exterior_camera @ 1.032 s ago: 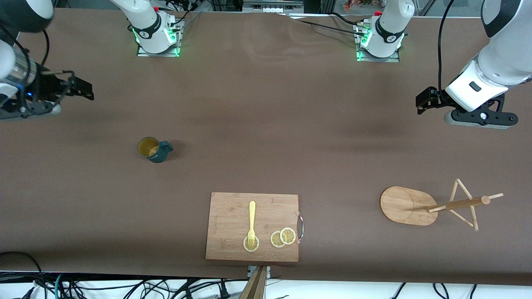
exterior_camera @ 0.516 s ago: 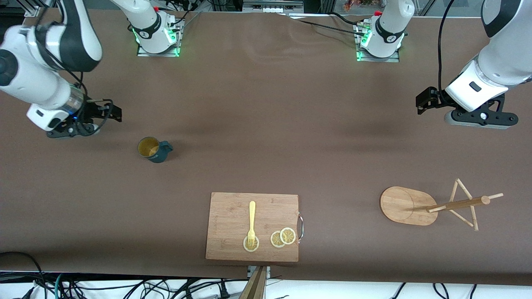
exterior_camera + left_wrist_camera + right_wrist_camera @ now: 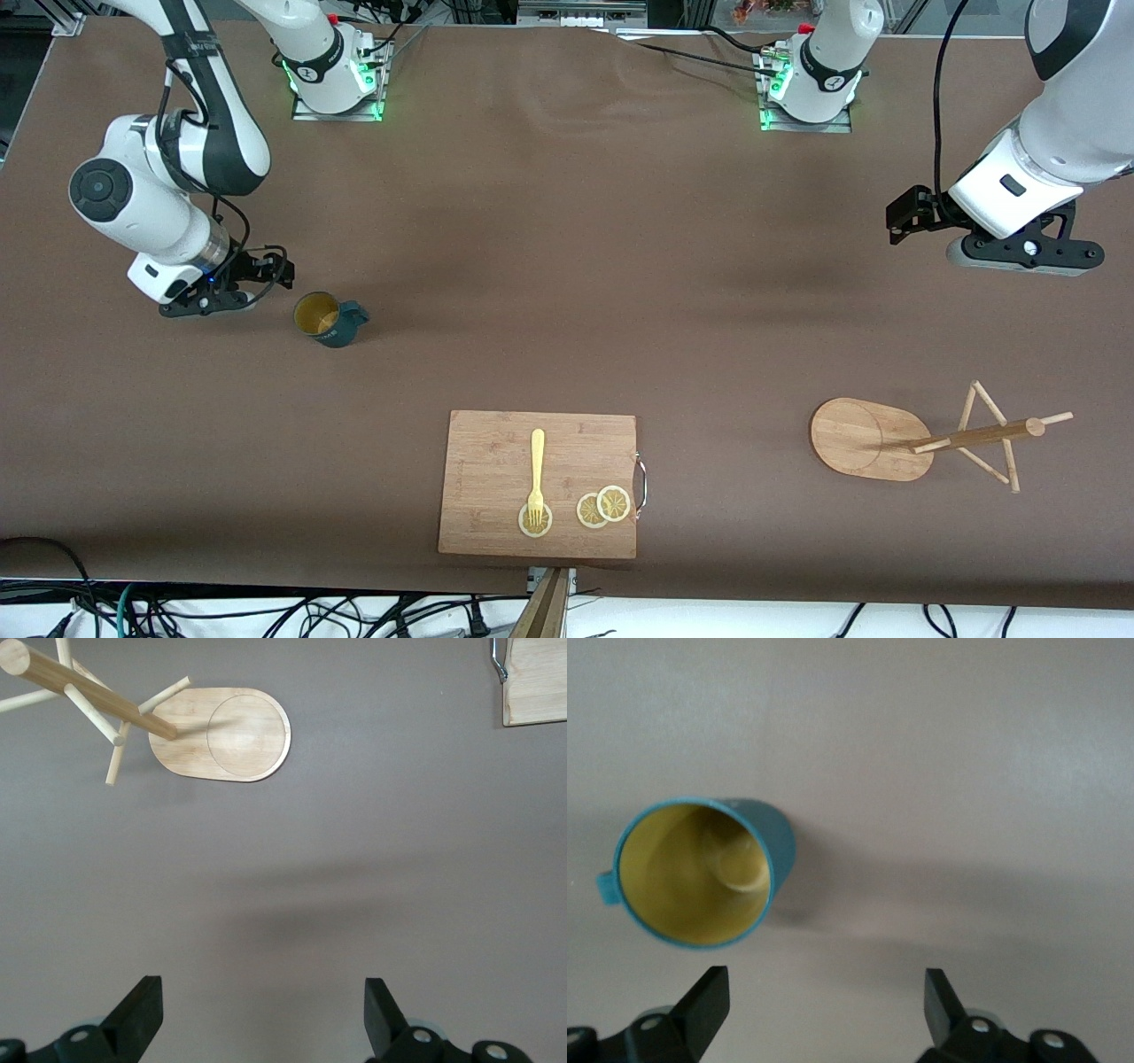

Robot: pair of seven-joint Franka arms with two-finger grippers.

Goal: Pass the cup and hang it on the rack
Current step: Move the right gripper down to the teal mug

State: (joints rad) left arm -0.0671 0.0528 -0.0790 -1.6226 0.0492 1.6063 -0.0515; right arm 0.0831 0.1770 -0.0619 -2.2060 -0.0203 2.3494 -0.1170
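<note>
On the brown desk, a bamboo cutting board carries a yellow fork and lemon slices; it lies nearer the front camera than the cup, well apart from it. The mug rack stands toward the left arm's end. The cup sits upright with bare desk around it. The right gripper hangs just beside the cup, jaws spread wide, touching nothing. The left gripper waits over bare desk, jaws wide and empty.
</note>
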